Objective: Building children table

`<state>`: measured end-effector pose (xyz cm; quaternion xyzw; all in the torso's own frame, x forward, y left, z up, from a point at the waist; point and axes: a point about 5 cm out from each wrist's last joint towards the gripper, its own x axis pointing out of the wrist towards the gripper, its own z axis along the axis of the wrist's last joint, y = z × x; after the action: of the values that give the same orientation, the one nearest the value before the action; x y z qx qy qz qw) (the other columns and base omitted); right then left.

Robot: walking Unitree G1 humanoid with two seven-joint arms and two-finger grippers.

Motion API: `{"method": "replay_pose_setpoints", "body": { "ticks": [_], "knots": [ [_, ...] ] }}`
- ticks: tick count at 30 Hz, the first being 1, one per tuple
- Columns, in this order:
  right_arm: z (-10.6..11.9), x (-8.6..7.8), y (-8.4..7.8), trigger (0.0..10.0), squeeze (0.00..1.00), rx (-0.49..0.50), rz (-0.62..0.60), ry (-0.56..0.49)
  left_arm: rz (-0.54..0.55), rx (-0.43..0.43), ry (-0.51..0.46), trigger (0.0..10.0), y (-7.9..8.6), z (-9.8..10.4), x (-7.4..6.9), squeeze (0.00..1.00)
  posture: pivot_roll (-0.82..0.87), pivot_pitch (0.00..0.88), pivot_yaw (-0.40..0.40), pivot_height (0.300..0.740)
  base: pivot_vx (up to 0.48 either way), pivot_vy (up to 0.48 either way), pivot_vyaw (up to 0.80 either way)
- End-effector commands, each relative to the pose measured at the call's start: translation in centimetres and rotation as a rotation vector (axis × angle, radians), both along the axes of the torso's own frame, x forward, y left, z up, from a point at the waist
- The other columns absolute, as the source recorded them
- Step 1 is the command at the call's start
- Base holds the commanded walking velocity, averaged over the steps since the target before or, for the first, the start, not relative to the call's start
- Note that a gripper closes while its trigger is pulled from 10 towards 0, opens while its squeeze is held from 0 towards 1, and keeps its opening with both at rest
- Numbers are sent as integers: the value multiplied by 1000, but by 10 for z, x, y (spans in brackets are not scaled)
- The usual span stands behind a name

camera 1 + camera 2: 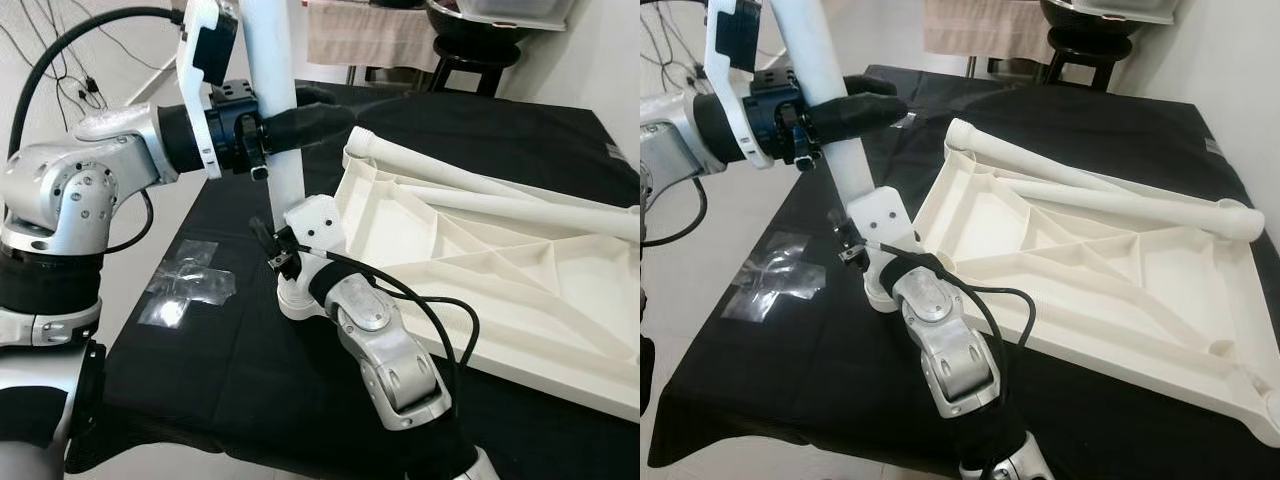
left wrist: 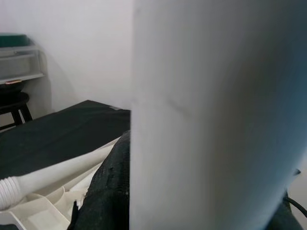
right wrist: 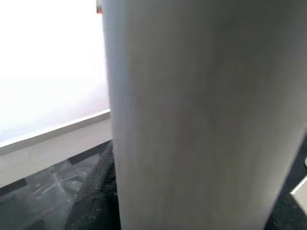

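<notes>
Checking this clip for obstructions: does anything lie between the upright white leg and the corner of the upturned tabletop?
The right gripper does. Both grippers hold the leg upright beside the tabletop corner; the right one's black cable also lies between.

Left gripper point(image 1: 300, 125) clamped high; right gripper point(image 1: 290, 285) clamped low.

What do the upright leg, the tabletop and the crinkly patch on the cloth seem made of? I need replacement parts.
The leg and the upturned tabletop look like moulded white plastic: matte, with thin stiffening ribs underneath. The patch looks like clear plastic film, since it is see-through, creased and glinting. Both grippers, left and right, hold the leg.
</notes>
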<state>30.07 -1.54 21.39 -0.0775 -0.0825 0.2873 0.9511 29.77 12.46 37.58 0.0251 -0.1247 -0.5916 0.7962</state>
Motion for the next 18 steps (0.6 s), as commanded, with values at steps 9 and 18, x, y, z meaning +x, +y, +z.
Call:
{"method": "replay_pose_setpoints", "body": {
  "ticks": [9, 18],
  "knots": [
    [21, 34, -46, 10000, 0, -122, 527, -24, -70, 17, 7, 0, -3, -1, -5, 0, 60, 175, -53, 740, 0, 0, 0],
    [18, 45, -53, 10000, 0, -183, 762, 71, -88, 26, 7, 0, -3, -2, -9, 0, 71, 177, -44, 740, 0, 0, 0]
  ]
}}
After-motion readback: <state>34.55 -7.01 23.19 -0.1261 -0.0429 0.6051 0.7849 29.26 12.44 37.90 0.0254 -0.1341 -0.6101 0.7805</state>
